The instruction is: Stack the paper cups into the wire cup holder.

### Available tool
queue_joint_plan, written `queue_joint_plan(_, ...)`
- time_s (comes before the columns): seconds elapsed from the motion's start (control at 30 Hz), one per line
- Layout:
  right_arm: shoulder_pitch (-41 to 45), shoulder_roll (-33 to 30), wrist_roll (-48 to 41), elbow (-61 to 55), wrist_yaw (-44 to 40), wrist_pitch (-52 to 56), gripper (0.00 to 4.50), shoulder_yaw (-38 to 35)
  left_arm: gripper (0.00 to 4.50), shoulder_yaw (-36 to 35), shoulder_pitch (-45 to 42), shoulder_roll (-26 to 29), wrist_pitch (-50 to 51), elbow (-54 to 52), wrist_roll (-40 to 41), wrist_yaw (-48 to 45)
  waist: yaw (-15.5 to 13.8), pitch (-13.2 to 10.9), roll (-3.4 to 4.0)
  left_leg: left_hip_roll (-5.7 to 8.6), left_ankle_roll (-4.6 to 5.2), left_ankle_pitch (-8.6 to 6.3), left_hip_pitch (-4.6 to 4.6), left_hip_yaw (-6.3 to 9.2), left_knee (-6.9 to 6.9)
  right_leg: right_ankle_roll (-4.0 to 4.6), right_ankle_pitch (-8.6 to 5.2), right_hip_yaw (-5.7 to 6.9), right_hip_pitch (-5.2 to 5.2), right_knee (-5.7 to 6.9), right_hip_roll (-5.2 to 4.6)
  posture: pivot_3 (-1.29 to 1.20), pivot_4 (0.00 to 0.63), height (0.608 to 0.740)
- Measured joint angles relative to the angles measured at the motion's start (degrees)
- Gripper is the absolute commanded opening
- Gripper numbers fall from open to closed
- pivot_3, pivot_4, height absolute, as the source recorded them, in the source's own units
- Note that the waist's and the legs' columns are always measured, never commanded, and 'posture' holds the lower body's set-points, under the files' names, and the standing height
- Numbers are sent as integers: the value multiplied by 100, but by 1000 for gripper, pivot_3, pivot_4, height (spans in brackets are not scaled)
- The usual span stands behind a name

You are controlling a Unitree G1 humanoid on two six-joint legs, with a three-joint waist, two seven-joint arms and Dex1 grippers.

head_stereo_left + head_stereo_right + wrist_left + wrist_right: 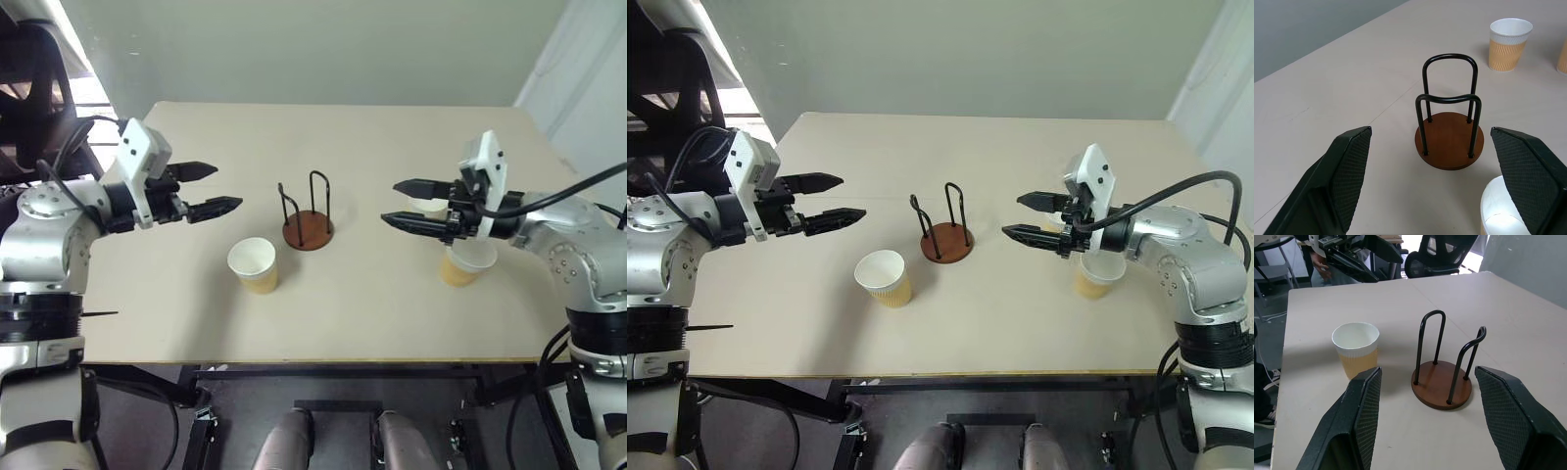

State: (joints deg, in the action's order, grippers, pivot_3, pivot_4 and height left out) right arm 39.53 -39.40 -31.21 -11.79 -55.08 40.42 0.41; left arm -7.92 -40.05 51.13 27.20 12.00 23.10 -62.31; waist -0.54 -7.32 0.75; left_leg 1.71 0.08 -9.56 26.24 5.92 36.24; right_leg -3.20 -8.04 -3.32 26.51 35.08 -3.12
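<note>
Partly hidden cups (468, 262), right end effector (407, 204) in front

The two eye views look down from high up over the whole tabletop (343, 323), facing its far edge. Each wrist view sits low and close, looking between its own tool's fingers from opposite sides. All four views share the wire cup holder (308, 217) in the middle.

Even, bright indoor light, soft short shadows beside the paper cups (254, 264), sharp focus throughout.
</note>
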Motion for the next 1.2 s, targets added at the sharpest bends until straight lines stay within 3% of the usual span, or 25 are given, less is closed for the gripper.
queue_joint_plan(0.5, 44, 248, 369, 278, 35, -253, 3060, 157, 4167, 225, 162, -64, -843, 829, -695, 70, -3, 1, -1, 1, 0, 1, -1, 1, 1, 5, 3, 0, 0, 3, -1, 0, 150, 740)
queue_joint_plan(1.2, 266, 766, 792, 649, 204, -465, 3060, 537, 4167, 225, -45, -204, -1049, 1046, -737, 233, -2, 1, -2, -1, -2, 0, -1, 2, 1, 6, 4, 3, 2, 4, 1, 0, 150, 740)
